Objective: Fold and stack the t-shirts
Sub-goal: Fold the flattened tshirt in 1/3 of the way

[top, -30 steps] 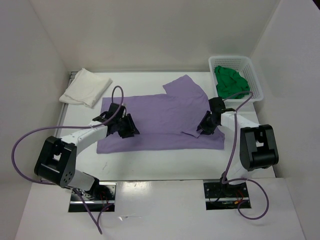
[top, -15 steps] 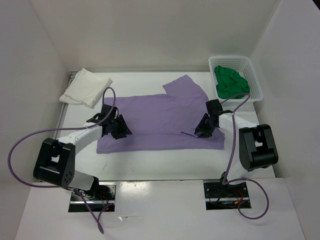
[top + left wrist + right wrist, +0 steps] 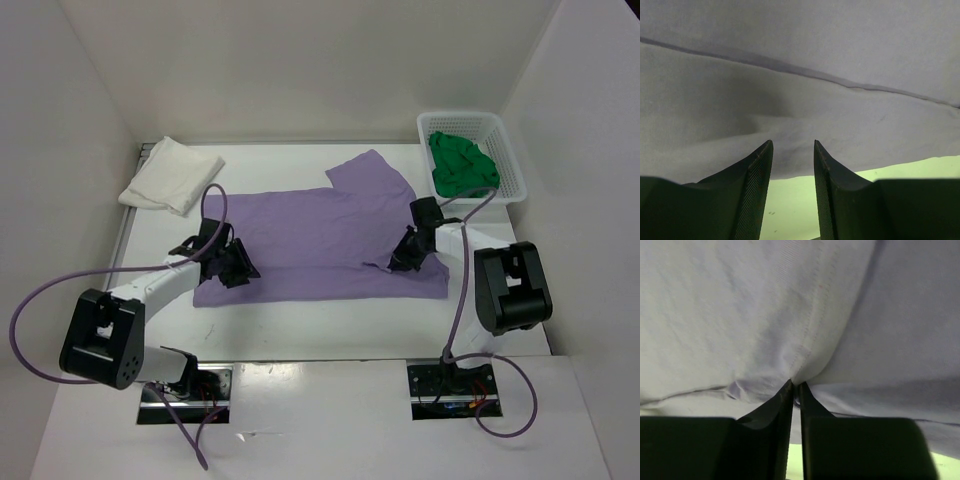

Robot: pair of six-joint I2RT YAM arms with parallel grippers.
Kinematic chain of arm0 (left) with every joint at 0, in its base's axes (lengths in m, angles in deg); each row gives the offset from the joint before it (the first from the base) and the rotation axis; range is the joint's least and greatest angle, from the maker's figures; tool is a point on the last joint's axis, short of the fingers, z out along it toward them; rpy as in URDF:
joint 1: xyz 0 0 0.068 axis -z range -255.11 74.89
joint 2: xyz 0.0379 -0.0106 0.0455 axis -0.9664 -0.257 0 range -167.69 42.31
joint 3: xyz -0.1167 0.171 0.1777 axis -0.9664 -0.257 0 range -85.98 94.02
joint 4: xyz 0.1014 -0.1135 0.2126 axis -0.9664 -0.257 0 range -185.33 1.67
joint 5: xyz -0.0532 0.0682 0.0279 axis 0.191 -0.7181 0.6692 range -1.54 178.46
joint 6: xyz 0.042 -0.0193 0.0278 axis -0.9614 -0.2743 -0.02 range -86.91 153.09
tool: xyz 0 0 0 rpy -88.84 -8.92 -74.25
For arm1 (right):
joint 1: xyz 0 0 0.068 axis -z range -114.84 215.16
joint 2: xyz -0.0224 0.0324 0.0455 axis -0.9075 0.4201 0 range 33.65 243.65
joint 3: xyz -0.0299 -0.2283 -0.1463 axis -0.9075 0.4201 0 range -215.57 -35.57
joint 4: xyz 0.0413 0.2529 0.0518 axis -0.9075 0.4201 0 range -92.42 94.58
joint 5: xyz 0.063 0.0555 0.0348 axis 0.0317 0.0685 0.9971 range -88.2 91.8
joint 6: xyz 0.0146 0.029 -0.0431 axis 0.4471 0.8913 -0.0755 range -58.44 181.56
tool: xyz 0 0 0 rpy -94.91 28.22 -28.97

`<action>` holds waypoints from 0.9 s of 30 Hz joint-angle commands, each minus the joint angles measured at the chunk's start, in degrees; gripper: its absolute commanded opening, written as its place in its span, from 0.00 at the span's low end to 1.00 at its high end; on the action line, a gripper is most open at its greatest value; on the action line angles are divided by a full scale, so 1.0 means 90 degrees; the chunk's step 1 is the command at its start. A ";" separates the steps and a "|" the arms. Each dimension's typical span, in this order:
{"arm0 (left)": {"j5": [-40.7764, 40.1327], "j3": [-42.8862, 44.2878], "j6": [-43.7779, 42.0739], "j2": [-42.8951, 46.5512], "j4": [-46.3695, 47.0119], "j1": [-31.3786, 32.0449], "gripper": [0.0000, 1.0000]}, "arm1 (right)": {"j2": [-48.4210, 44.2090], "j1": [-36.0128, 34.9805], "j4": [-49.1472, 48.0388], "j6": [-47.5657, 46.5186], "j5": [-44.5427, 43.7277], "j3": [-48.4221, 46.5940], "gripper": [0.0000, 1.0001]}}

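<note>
My right gripper [image 3: 795, 384] pinches the pale purple soft cloth t-shirt [image 3: 320, 235], spread flat in the middle; my left gripper [image 3: 792, 145] sits half open at its near edge, holding nothing; I should grab there, then lift both together.

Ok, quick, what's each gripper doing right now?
left gripper: open, at an edge of the pale lilac-purple cloth t-shirt.
right gripper: closed, pinching a fold of that t-shirt.
</note>
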State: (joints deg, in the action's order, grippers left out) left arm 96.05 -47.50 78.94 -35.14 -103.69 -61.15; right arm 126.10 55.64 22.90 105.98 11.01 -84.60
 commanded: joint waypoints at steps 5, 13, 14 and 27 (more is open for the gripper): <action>-0.0063 -0.0037 0.0160 0.0392 0.0007 -0.0066 0.46 | 0.0558 -0.0065 -0.0353 0.0239 0.0470 -0.1044 0.06; -0.0121 0.0021 0.0160 0.0666 -0.0179 -0.0135 0.46 | 0.1651 -0.0553 -0.0080 0.0308 0.0558 -0.2851 0.22; -0.0121 0.0021 0.0218 0.0724 -0.0179 -0.0135 0.46 | 0.1710 -0.0631 -0.0021 0.0308 0.0558 -0.3123 0.28; -0.0384 0.0802 0.0219 0.0111 -0.0141 0.0938 0.43 | -0.0271 -0.0982 -0.0039 0.0161 -0.0047 -0.1028 0.01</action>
State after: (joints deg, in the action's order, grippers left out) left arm 93.52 -44.22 80.05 -30.95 -106.70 -56.89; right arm 126.97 49.17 22.82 106.68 12.12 -98.72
